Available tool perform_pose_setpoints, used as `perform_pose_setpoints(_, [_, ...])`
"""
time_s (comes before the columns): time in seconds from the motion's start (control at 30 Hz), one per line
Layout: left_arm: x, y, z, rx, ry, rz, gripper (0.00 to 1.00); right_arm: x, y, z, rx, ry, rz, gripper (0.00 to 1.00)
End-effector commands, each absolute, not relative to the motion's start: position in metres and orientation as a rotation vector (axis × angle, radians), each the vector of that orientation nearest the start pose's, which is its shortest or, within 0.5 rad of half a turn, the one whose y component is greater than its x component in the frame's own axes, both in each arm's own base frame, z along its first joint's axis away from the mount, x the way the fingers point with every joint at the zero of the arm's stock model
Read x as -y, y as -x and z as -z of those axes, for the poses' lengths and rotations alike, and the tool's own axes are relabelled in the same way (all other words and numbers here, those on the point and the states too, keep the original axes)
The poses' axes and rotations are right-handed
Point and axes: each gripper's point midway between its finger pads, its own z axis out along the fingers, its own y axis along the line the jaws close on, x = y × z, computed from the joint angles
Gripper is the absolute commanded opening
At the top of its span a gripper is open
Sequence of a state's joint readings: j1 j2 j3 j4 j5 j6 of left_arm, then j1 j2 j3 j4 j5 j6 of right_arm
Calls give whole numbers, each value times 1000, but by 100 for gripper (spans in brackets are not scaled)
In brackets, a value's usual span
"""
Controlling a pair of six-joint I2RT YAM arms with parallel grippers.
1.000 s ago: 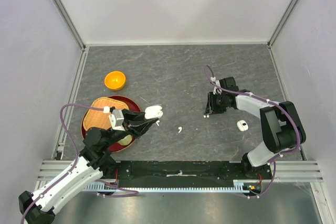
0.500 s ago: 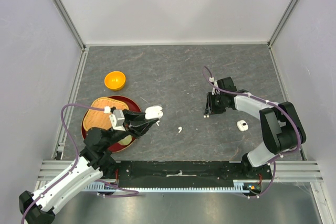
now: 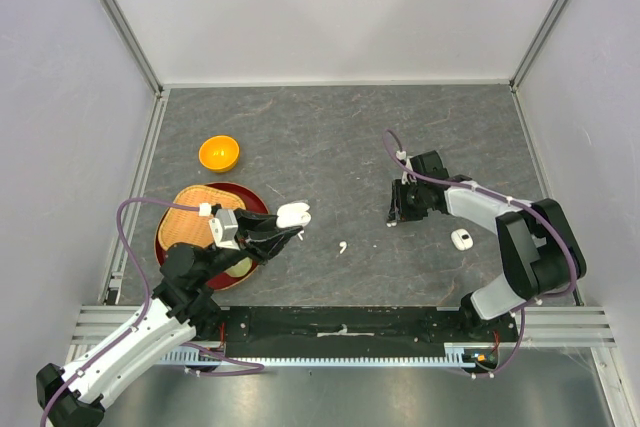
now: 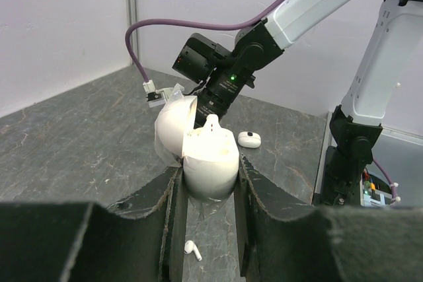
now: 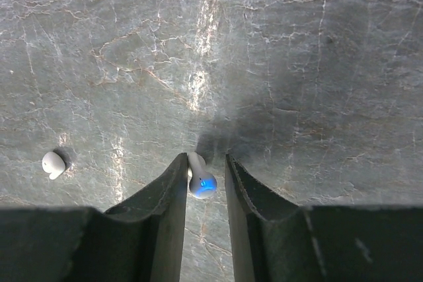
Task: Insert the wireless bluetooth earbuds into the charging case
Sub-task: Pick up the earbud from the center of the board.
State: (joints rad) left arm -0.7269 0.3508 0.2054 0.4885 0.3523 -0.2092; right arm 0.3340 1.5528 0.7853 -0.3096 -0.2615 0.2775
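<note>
From above, the left gripper (image 3: pixel 287 230) holds the open charging case (image 3: pixel 293 213) up just past the rim of the red tray (image 3: pixel 240 193). The right gripper (image 3: pixel 397 215) points down at the table (image 3: pixel 300 127), well apart from the case. A loose earbud (image 3: pixel 342 246) lies on the table between them.

In the left wrist view, the left fingers (image 4: pixel 165 196) are pressed in on the case's lower half. Its lid (image 4: pixel 173 130) is swung back, and a small rounded white bump shows at the top of the lower half.

In the right wrist view, the target earbud (image 5: pixel 201 181) sits on the table between the right fingers (image 5: pixel 165 216). They stand close on either side of it, one seemingly touching, but I can't tell whether they truly pinch it. A spare earbud (image 5: pixel 53 164) lies off to one side.

I'd say the step in hand is the pick-up. The pinch should land squarely on the glossy bud's body, not its rounded tip, or it may squirt out. Then a straight lift would suit, a carry to the case, and the stem going first into the free well while the left arm holds the opening steady and level.
</note>
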Motion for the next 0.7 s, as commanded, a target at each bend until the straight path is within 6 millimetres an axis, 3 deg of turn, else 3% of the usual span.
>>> perform_pose_setpoints(0.0, [223, -143, -278, -1113, -627, 1051, 2, -150, -269, -17, -2703, 142, -514, 34])
perform_pose_setpoints(0.37, [222, -144, -277, -1114, -622, 1046, 2, -157, -277, -27, -2646, 122, -560, 24])
perform_pose_setpoints(0.47, [222, -144, -276, -1119, -619, 1048, 2, -158, -275, -29, -2640, 135, -575, 17])
perform_pose_setpoints(0.67, [222, -145, -276, -1120, -618, 1045, 2, -158, -270, -30, -2642, 121, -585, 15])
